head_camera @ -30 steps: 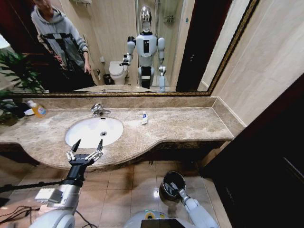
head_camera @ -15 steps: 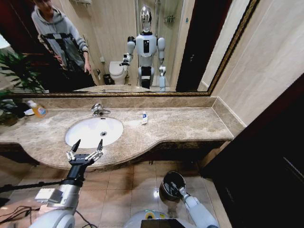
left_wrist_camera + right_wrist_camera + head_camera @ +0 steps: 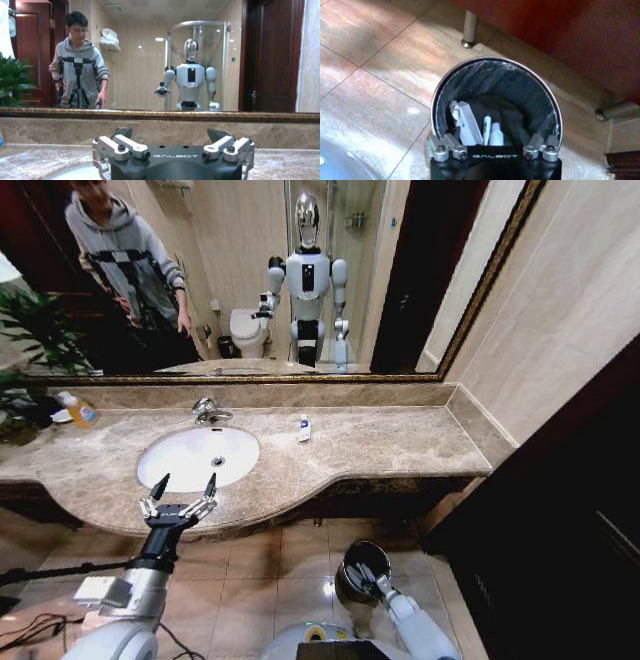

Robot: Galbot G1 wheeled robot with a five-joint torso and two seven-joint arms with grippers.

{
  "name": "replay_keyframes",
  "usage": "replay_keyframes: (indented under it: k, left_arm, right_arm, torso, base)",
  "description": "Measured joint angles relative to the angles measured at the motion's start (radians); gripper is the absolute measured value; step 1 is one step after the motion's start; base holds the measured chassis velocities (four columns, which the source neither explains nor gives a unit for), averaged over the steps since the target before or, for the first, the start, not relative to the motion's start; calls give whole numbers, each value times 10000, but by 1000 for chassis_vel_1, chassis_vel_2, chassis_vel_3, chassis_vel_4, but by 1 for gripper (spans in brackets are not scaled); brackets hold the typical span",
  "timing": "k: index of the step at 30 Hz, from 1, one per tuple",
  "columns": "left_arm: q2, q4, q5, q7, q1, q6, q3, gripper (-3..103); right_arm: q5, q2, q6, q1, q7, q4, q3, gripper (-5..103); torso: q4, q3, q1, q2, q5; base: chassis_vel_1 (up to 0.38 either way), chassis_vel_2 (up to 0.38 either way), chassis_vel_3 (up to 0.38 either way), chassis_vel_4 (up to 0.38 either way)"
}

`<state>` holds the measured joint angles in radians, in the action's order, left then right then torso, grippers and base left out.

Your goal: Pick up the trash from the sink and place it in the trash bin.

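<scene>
The white oval sink point(image 3: 190, 452) with its chrome tap point(image 3: 210, 412) is set in the beige marble counter point(image 3: 380, 442). I see no trash in the basin, just the drain. My left gripper point(image 3: 180, 498) hovers open at the counter's front edge, just short of the sink, with nothing between its fingers point(image 3: 122, 132). Down on the floor, my right gripper point(image 3: 368, 578) stands open over the trash bin point(image 3: 362, 560). Inside the bin's black liner point(image 3: 520, 93) lie white tubes of trash point(image 3: 470, 122), below the spread jaws of the right gripper point(image 3: 493, 140).
A small white tube with a blue end point(image 3: 305, 427) stands on the counter to the right of the tap. A bottle of orange liquid point(image 3: 80, 412) and a plant point(image 3: 30, 340) are at the far left. A dark door point(image 3: 580, 510) closes in the right side.
The right gripper has shifted very slightly above the bin. The left arm has not moved.
</scene>
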<state>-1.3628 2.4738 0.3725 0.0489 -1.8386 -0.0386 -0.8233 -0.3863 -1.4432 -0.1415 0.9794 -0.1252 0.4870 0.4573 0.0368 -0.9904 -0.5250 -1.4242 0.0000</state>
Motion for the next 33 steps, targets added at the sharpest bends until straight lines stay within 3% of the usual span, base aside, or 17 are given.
replay_keyframes:
  k: [1,2,4,8,15,22,33]
  left_arm:
    - [0,1,0,0,0,0,0,100]
    - [0,1,0,0,0,0,0,100]
    - [0,0,0,-1,0,0,0,100]
    - [0,0,0,0,0,0,0,100]
    - [0,1,0,0,0,0,0,100]
    - [0,1,0,0,0,0,0,100]
    - [0,0,0,0,0,0,0,100]
  right_arm:
    - [0,-12,-1,11,16,0,5,84]
    - [0,-12,-1,11,16,0,5,84]
    - [-3,-55,-1,52,43,38,7,95]
    - [-4,-85,25,191,26,380,16,100]
    - [307,-49,417,671,-135,1696,54,100]
    - [1792,200,1009,1727,-457,4143,141,100]
    - [3175,450,1396,3374,-508,7828,659,100]
  torso:
    - [0,0,0,0,-1]
    - [0,0,0,0,-1]
    - [0,0,0,0,0]
    - [0,0,0,0,0]
    - [0,0,0,0,0]
    - [0,0,0,0,-1]
    - [0,0,0,0,1]
  base:
    - [0,0,0,0]
    - [0,0,0,0]
    - [0,0,0,0]
    - [0,0,0,0]
    - [0,0,0,0]
    - [0,0,0,0]
    - [0,0,0,0]
